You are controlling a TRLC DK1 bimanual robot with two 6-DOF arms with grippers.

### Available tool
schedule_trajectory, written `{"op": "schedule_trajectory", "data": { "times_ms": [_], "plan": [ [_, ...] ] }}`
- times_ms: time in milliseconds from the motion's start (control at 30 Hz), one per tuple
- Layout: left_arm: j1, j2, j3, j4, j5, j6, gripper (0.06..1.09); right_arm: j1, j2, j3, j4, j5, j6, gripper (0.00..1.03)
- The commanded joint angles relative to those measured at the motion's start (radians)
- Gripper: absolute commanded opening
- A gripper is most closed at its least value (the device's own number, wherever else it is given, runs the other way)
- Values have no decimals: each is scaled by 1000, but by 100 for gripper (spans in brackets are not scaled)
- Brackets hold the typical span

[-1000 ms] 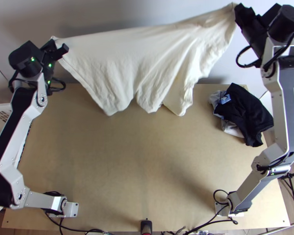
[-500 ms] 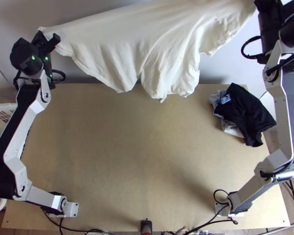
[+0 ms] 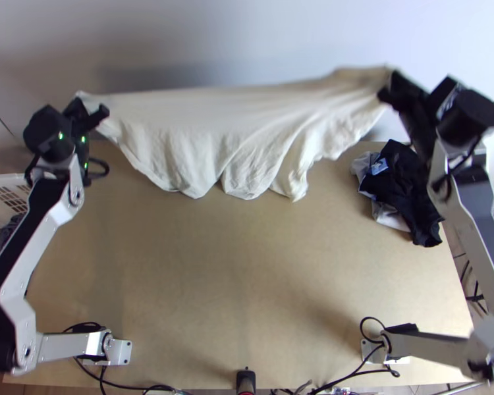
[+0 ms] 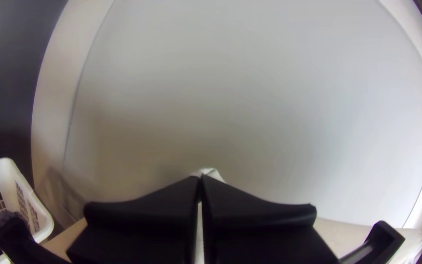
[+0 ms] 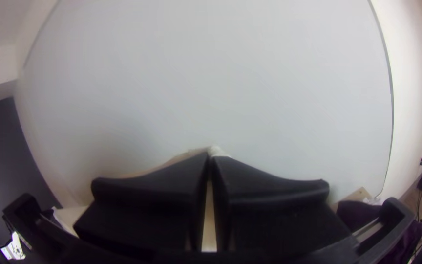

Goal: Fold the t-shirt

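The cream t-shirt (image 3: 234, 131) hangs stretched between the two grippers at the table's far edge, its lower part in loose folds over the board. At its upper left corner my left gripper (image 3: 89, 112) is shut on the cloth; in the left wrist view a bit of cloth pokes out past the tips of the left gripper (image 4: 200, 177). My right gripper (image 3: 386, 89) holds the upper right corner, and in the right wrist view white cloth shows at the tips of the right gripper (image 5: 211, 155), whose fingers are pressed together.
A pile of black and grey clothes (image 3: 405, 191) lies on the table's far right, close to the right arm. A white basket (image 3: 2, 192) with dark cloth stands beyond the left edge. Behind the wooden table (image 3: 247, 283) is a pale wall.
Over the last second the right gripper rose up and outward, then came back down and inward. The left gripper has dipped lower in the picture, and the shirt swung up, then back over the table.
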Motion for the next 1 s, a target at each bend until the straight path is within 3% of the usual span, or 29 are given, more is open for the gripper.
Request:
{"op": "schedule_trajectory", "data": {
  "times_ms": [0, 200, 300, 567, 700, 967],
  "plan": [
    [-1, -206, -221, -96, 136, 13, 9, 20, -210, -182, -269, -223, -5, 3],
    [-27, -455, -313, -366, 419, 22, 9, 30, -311, -155, -520, -398, -5, 3],
    [-58, -585, -352, -459, 494, 40, 9, 75, -365, -152, -629, -442, 9, 3],
    [-157, -843, -391, -698, 589, 68, 9, 216, -444, -144, -815, -471, 44, 3],
    [-121, -889, -310, -772, 589, 71, 9, 225, -420, 20, -905, -514, 75, 3],
    [-61, -1095, -251, -712, 592, 28, 9, 254, -457, 252, -964, -634, 132, 3]
  ]
}}
